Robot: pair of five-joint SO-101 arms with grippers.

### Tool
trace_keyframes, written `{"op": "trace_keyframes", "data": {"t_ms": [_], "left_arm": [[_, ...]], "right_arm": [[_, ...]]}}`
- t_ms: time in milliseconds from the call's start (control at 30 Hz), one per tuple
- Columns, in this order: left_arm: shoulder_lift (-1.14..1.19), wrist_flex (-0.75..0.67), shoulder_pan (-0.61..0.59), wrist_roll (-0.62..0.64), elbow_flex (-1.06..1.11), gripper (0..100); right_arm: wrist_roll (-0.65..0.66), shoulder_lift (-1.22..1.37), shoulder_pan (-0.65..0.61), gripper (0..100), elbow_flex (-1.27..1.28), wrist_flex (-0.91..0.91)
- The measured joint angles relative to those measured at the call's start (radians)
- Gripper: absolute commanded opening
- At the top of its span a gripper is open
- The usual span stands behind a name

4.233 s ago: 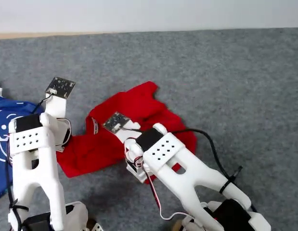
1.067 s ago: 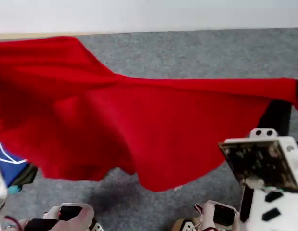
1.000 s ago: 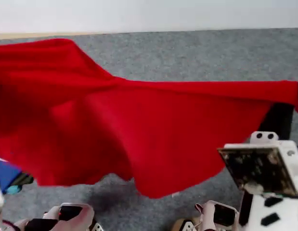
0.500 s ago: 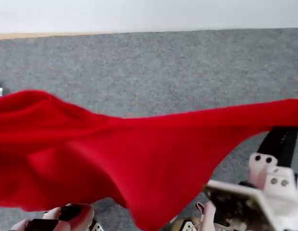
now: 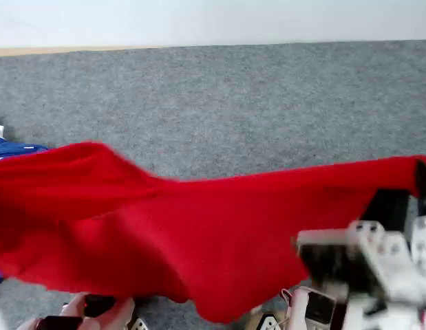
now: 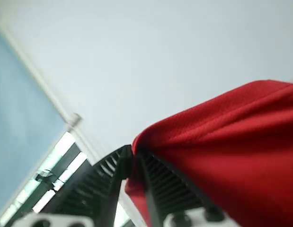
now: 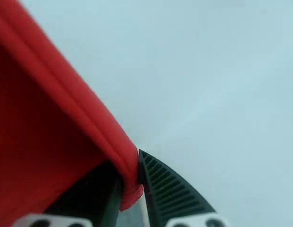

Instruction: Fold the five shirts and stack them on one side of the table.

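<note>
A red shirt [image 5: 199, 234] hangs stretched wide above the grey table, held up between both arms. My left gripper [image 6: 134, 158] is shut on one edge of the red shirt [image 6: 222, 142], pointing up at the ceiling. My right gripper [image 7: 137, 165] is shut on a hemmed edge of the red shirt [image 7: 47, 127]. In the high view the right arm [image 5: 367, 268] stands at the lower right, its black gripper part [image 5: 388, 206] under the shirt's right end. A blue shirt [image 5: 9, 148] peeks out at the far left.
The grey felt table [image 5: 254, 103] lies bare behind the raised shirt, up to the white wall at the back. The arm bases [image 5: 89, 313] sit at the near edge, partly hidden by the cloth.
The red shirt was lifted off the table and spread high across the view. Over the last second it has come down lower, uncovering the far table, and the right arm has dropped with it.
</note>
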Motion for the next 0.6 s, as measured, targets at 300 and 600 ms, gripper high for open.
{"op": "trace_keyframes", "data": {"t_ms": [300,600], "left_arm": [[0.195,0.002,0.002,0.147,0.408,0],[0.451,-0.163,0.002,0.16,0.927,0]], "right_arm": [[-0.002,0.003,-0.08,1.0,0.557,-0.35],[0.12,0.025,-0.16,1.0,0.987,-0.806]]}}
